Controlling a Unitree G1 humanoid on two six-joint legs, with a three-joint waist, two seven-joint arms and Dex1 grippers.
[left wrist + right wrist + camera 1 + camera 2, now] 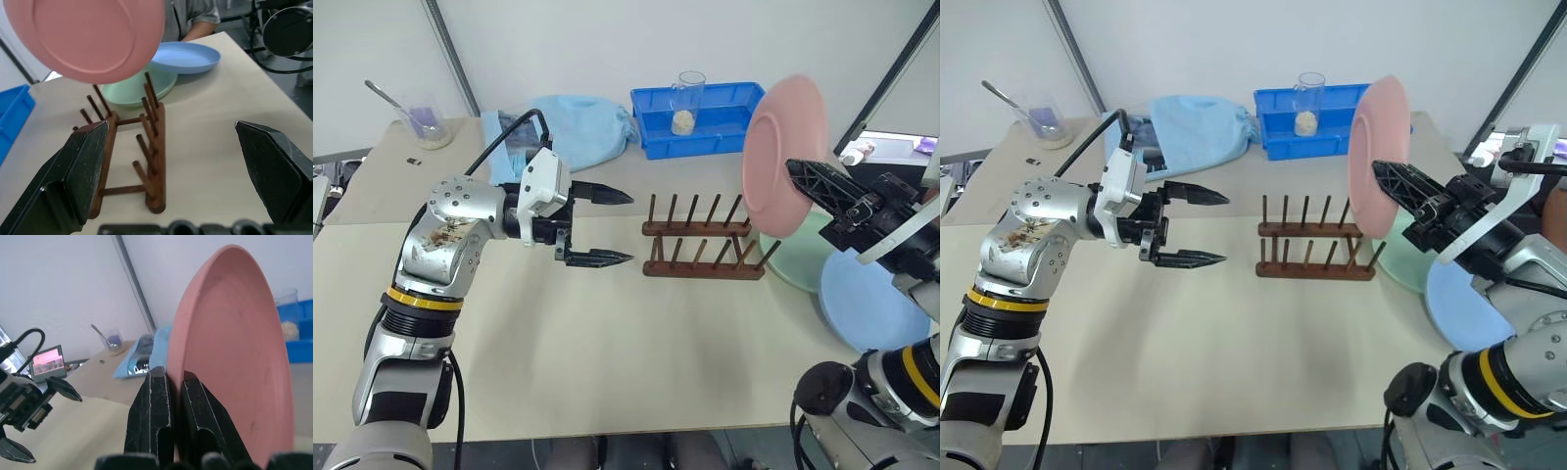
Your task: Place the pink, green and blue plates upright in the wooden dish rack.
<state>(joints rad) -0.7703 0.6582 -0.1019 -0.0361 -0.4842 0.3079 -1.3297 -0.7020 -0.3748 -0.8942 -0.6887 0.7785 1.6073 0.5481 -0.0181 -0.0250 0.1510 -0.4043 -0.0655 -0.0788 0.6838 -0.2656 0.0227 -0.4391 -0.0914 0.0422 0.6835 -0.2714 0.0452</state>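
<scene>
The rack (703, 238) stands between the open left claw (607, 226) and stacked plates (862, 289).

green plate (795, 262) partly behind pink plate (781, 157)

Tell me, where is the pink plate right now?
The pink plate is held upright in the right gripper, in the air just right of the wooden dish rack, above the green plate.

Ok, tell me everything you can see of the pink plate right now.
The pink plate is a plain round shallow plate, matte and plastic-looking, with a raised ring on its underside. It is held up on edge in the air, clear of the table, just beyond the right end of the wooden dish rack and above the green plate. The right end effector is shut on its rim, one finger on each face. Nothing else touches it.
</scene>
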